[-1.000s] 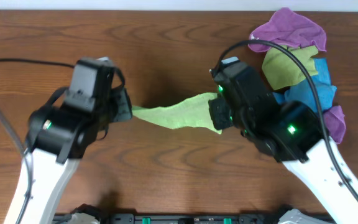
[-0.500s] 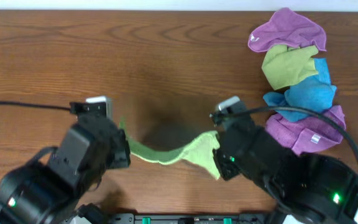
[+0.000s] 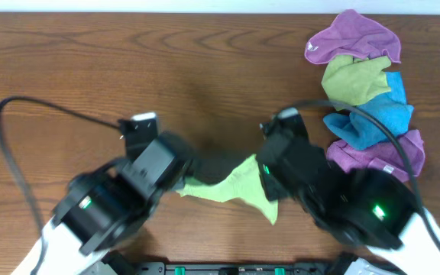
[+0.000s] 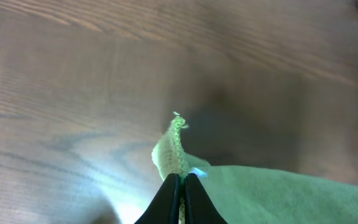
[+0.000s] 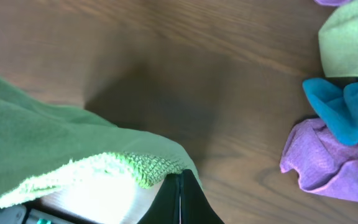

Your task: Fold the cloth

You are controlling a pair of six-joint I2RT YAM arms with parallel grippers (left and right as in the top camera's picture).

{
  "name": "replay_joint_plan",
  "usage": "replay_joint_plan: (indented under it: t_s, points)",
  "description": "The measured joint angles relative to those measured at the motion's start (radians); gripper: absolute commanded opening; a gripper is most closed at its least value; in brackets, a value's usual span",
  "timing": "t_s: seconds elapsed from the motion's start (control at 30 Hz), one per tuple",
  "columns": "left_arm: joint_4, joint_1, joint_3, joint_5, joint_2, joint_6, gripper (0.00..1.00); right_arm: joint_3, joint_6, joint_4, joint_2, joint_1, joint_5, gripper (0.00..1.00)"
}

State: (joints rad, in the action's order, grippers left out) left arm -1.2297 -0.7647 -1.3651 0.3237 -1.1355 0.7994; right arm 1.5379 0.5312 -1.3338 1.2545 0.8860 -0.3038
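The cloth (image 3: 231, 186) hangs stretched between the two arms over the middle of the tabletop (image 3: 128, 61), close to its near edge, with a dark shadow on the wood beneath it. The left fingers (image 4: 179, 186) are pressed together on one bunched edge of the cloth, a thin ridge of lime-green fabric standing up between their tips, and the rest of the cloth (image 4: 278, 193) spreads away toward the right. The right fingers (image 5: 179, 186) are likewise closed tight, pinching the fuzzy hem where the cloth (image 5: 42, 149) drapes off in a broad sagging fold. From overhead a loose corner droops below the right arm's grip toward the near edge. Toward the far right corner of the tabletop lies a heap of other cloths, touching one another: a purple cloth (image 3: 351, 37), an olive-green cloth (image 3: 354, 80), a blue cloth (image 3: 373, 114) and a second purple cloth (image 3: 373, 156), well apart from the held one.
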Motion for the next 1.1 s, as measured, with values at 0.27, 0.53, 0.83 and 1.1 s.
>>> replay_joint_plan:
  t_s: [0.27, 0.53, 0.83, 1.1]
  points:
    - [0.286, 0.273, 0.001, -0.103, -0.217, -0.203, 0.06, 0.000, -0.154, 0.205, 0.175, -0.284, 0.124, 0.01]
    - [0.555, 0.449, 0.001, -0.259, -0.430, -0.357, 0.06, -0.001, -0.244, 0.416, 0.362, -0.445, 0.209, 0.01]
    - [0.738, 0.483, 0.001, -0.320, -0.594, -0.436, 0.06, -0.001, -0.269, 0.583, 0.505, -0.483, 0.238, 0.01]
    - [0.961, 0.488, 0.001, -0.343, -0.687, -0.522, 0.95, -0.002, -0.330, 0.777, 0.574, -0.493, 0.185, 0.97]
